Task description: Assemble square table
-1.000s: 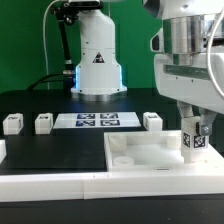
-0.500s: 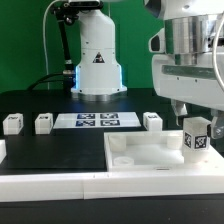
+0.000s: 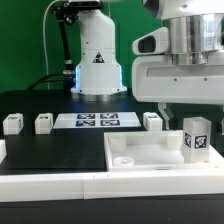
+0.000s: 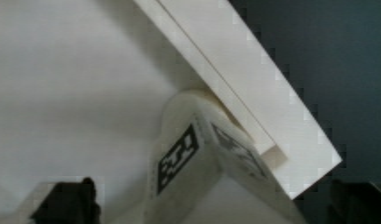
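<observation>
The tabletop (image 3: 150,160) is seen in plain white. The standing leg (image 3: 196,137) is white and marked with a black-and-white square tag. Small dark marks are seen on the three white loose legs (image 3: 44,124). The marker board (image 3: 96,121) is printed with black-and-white tags.

Pose: arm base (image 3: 97,62) upright, well behind claw (image 4: 208,204). White wrist housing (image 3: 182,78) sits directly above claw, grey cylinder (image 3: 190,35) vertical above that. Claw points straight down. Jaws spread wide, gripping nothing. One dark fingertip (image 4: 66,198) clear in wrist view, other barely visible at frame edge.
</observation>
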`<state>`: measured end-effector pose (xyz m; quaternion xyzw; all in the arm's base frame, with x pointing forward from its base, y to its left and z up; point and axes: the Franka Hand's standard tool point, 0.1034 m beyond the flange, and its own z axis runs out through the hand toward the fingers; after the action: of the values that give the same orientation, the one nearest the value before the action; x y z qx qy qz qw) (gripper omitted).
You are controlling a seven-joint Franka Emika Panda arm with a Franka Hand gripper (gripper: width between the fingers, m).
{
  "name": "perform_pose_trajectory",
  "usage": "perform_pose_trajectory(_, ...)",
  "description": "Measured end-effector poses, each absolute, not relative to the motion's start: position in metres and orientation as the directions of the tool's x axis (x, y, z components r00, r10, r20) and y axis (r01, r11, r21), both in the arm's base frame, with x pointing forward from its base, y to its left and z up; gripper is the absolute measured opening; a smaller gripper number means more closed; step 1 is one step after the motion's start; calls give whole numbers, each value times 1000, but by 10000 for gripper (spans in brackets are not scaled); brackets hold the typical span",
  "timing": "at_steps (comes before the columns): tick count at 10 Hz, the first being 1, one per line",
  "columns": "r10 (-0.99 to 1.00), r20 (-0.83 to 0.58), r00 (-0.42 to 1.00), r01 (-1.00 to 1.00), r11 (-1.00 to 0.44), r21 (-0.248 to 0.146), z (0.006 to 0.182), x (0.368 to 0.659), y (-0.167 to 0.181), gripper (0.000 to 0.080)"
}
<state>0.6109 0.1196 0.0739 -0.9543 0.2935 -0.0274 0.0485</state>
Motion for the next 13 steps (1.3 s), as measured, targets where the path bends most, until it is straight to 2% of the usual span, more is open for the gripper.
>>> perform_pose_trajectory(4,-256,59,965,-250,-964,-92,74,610,122,649)
perform_pose_trajectory(7,-101,74,992,-95,-992,-81,73,610,122,649)
perform_pose_trajectory(8,-70,76,995,-64,-995,-79,73,610,120,526)
perform_pose_trajectory(9,-69,76,995,-63,-995,-79,73,610,120,526)
perform_pose_trajectory(10,-70,76,995,-64,-995,-79,73,611,120,386)
perform_pose_trajectory(11,-72,77,994,-66,-995,-78,73,611,119,291)
perform_pose_trajectory(13,-78,76,994,-72,-994,-79,73,611,118,291)
